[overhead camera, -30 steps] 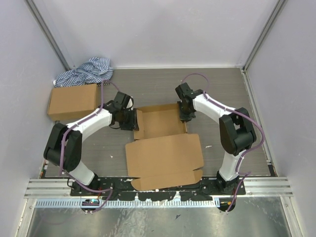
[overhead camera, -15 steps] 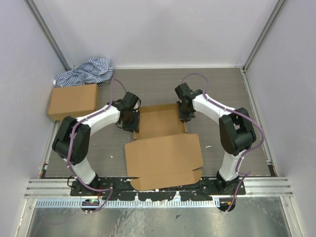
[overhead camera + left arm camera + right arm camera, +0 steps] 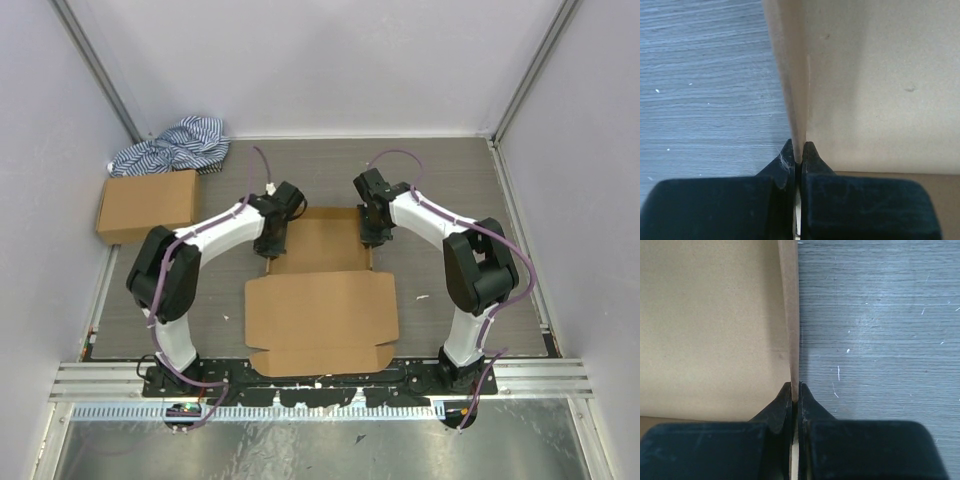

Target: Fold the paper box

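Top view: paper box (image 3: 318, 310) lies mid-table between the two arms. It is matte brown die-cut cardboard. A big flat rectangular panel sits near the bases, with a notched flap on its near edge. The smaller far panel has thin side walls along its left and right edges. Left gripper (image 3: 270, 243) is at the far panel's left wall, right gripper (image 3: 372, 235) at its right wall. Table (image 3: 450, 180) is grey wood-grain. A small cardboard box (image 3: 148, 205), closed and rectangular, sits well apart at left. A crumpled blue-white striped cloth (image 3: 175, 145) lies just behind it in the far-left corner.

Left wrist: left gripper (image 3: 799, 150), black tapered fingers, pinched tight on the thin upright wall of the paper box (image 3: 790, 75), seen edge-on. Smooth tan panel to the right, streaky grey table (image 3: 700, 75) to the left.

Right wrist: right gripper (image 3: 794, 389), fingers clamped on the paper box wall (image 3: 788, 305), also upright and edge-on. Tan panel on the left, grey speckled table (image 3: 875, 315) on the right.
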Motion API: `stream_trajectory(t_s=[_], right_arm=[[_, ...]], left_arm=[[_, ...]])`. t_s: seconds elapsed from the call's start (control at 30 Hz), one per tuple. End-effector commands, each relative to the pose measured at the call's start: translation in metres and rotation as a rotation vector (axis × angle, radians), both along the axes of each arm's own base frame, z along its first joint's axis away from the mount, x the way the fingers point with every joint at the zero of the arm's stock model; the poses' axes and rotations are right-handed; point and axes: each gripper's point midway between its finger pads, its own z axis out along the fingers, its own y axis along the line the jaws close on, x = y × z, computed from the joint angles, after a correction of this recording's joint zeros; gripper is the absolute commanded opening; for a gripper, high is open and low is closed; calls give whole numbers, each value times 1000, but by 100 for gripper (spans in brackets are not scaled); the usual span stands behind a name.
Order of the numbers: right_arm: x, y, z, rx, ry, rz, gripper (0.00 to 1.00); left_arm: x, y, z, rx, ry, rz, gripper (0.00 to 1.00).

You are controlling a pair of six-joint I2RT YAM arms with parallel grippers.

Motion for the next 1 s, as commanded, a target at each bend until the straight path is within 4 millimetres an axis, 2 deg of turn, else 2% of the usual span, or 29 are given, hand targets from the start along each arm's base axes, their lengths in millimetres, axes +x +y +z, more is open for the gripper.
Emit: stream_trajectory(t_s=[0.0,0.17,0.3,0.37,0.47,0.5,0.63,0.73,0.83,0.97], right_arm=[[9,3,17,18,-60,-30,1],[7,1,13,0,-42,-45,1],[7,-1,10,-17,-27,-61,1],[8,0,9,-17,-20,-67,4],[10,0,10,-19,-18,-71,9],[10,0,11,-21,-20,-72,11],[15,-2,18,-31,-37,-81,18],[18,-2,26,-32,-58,-83,27],[22,0,35,-21,-78,-76,33],[28,-1,44,-31,-98,-77,34]], left_arm=[[-7,29,1,291,2,-21,0],[-8,22,0,290,-19,-23,0],[-7,19,5,265,-35,-12,26],[-6,18,8,250,-41,-5,34],[-4,17,13,233,-48,3,40],[-3,18,17,230,-56,8,45],[1,22,32,210,-89,31,48],[4,25,51,162,-133,54,54],[8,27,70,114,-180,70,55],[7,33,94,60,-229,79,55]])
